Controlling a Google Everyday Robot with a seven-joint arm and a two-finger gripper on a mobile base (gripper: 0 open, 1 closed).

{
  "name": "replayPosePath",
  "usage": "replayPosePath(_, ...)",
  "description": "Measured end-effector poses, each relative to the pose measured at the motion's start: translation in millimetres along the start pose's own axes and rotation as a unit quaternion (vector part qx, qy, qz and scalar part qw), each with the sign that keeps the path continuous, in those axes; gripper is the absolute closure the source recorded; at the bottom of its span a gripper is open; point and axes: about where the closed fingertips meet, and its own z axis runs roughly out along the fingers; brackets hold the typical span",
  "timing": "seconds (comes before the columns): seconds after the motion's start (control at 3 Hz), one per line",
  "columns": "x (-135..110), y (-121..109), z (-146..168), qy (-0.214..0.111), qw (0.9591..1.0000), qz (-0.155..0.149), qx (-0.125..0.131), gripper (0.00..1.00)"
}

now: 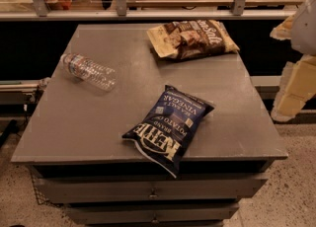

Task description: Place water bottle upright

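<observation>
1. Saw the water bottle (89,71) lying flat at 9 o'clock on the desk (74,122), not yet stood up.
2. Saw a brown chip bag (192,38) at 1 o'clock, a blue chip bag (170,125) at 5.
3. Found the gripper (296,88) off the desk at 3 o'clock, far from the bottle; it was open.
</observation>
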Motion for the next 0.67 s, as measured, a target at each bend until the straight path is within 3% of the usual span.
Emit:
replayPosePath(0.33,-0.8,-0.3,0.3,0.000,1.0000,0.001,0.000,0.00)
replayPosePath(0.67,-35.1,-12.3,17.6,-0.012,0.9996,0.025,-0.003,0.00)
